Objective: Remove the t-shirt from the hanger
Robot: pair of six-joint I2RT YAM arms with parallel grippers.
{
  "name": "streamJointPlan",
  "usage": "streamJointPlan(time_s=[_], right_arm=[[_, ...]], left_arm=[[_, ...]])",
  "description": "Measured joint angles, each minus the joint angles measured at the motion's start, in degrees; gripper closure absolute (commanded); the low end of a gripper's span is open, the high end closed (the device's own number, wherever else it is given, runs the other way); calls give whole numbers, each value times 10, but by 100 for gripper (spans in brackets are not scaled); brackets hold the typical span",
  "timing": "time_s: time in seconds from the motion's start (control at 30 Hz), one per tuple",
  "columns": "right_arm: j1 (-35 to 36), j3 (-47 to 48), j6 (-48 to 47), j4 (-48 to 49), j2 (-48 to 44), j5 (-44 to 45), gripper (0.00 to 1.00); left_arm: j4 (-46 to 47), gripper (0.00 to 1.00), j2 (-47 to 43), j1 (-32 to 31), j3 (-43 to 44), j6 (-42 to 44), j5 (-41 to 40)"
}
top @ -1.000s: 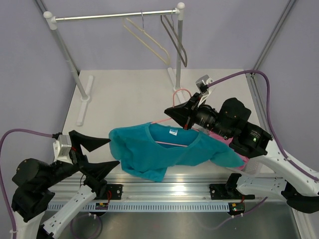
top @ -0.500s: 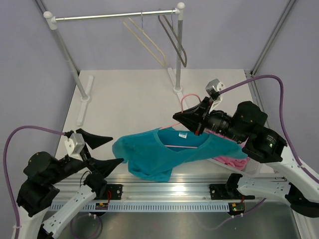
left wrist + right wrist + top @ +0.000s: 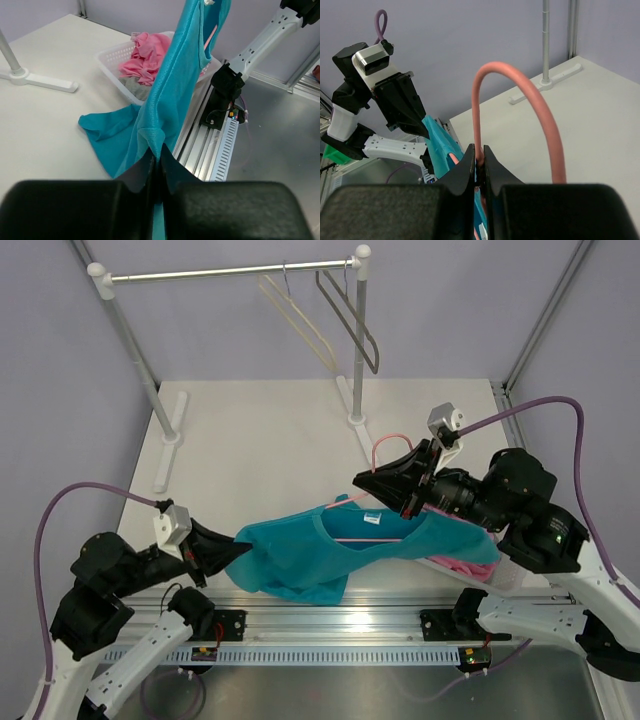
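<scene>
We are looking at the t-shirt (image 3: 300, 558) hanging on the hanger (image 3: 378, 452) in the lower middle of the overhead frame, over the near edge of the bench (image 3: 250, 440). The right tool (image 3: 362, 481) is pinching the hanger just under its hook. In the right wrist view its two fingers are pressing together on the thin pink wire, and the hook is arching up above them. The hanger's lower bar is showing through the neck opening, just below the white label (image 3: 372, 518).

The left tool (image 3: 238, 551) is gripping the left end of the t-shirt, at the lower left of the overhead frame. In the left wrist view its fingers are pressing together with a fold of teal fabric caught between them, and the cloth is running up from there toward the top of the frame. Another part of the t-shirt is trailing down and appears to be touching the bench at the left of that view.

Behind the t-shirt, a white basket (image 3: 112, 54) is sitting near the bench edge and holding a pink cloth (image 3: 150, 50). At the top of the overhead frame, a beige hanger (image 3: 300, 325) and a dark grey hanger (image 3: 362, 332) are hanging from a metal rail (image 3: 230, 272).
</scene>
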Motion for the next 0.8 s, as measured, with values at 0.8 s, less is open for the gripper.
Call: streamJointPlan(time_s=[0.8], right_arm=[[1,-87,-75,-72,-180,223,100]], left_arm=[[24,100,133,-4,24,-94,-469]])
